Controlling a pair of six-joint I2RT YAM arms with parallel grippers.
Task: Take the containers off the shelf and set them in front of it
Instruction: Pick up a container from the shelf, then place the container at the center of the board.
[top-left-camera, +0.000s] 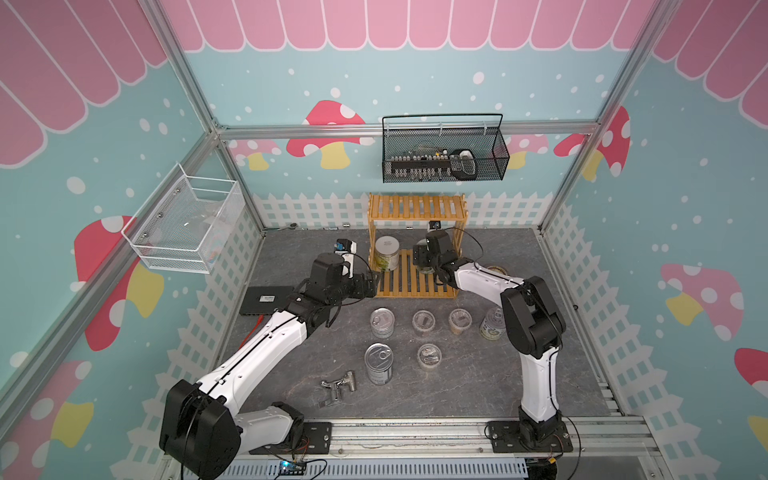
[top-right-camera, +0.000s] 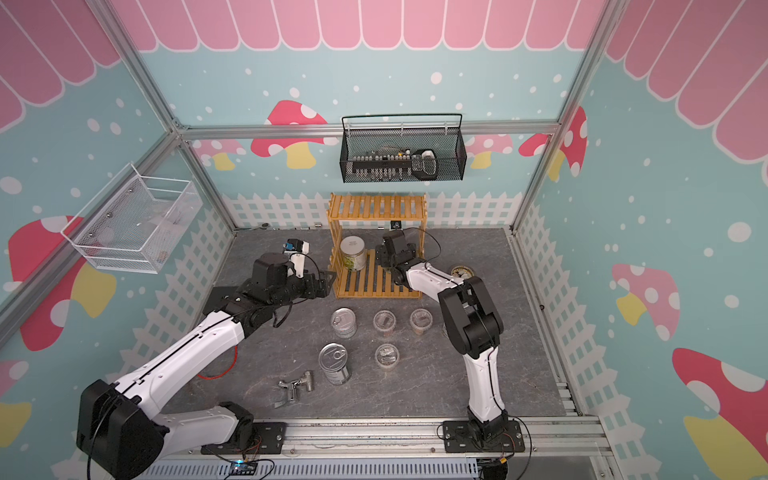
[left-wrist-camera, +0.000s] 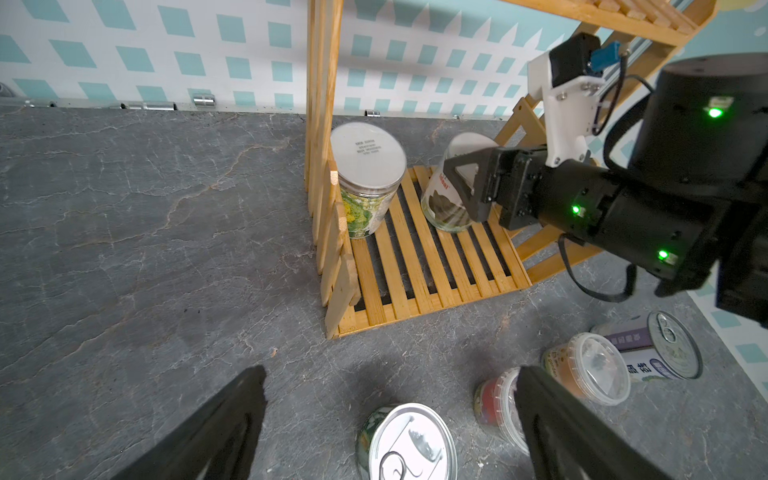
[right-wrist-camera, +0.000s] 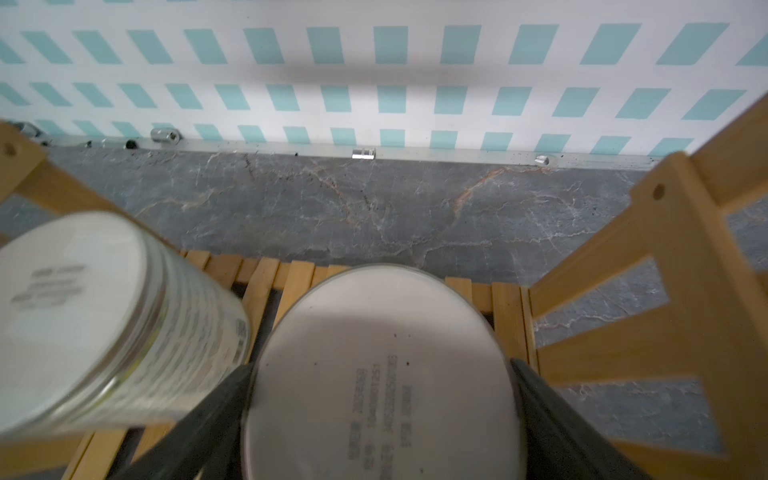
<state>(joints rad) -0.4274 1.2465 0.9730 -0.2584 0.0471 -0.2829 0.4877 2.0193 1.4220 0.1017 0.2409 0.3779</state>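
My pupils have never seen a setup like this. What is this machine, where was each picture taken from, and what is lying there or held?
Two robot arms stand at a grey table; each ends in a two-fingered tool. Two pictures look down from overhead, nearly alike; two come from cameras on the wrists. On the bamboo shelf stand two white-lidded jars. The right tool appears closed around the dark-filled jar; the green-labelled jar stands free. The left tool is open and empty. In front of the shelf sit six more containers, such as this tin can and this clear jar, near a metal faucet piece.
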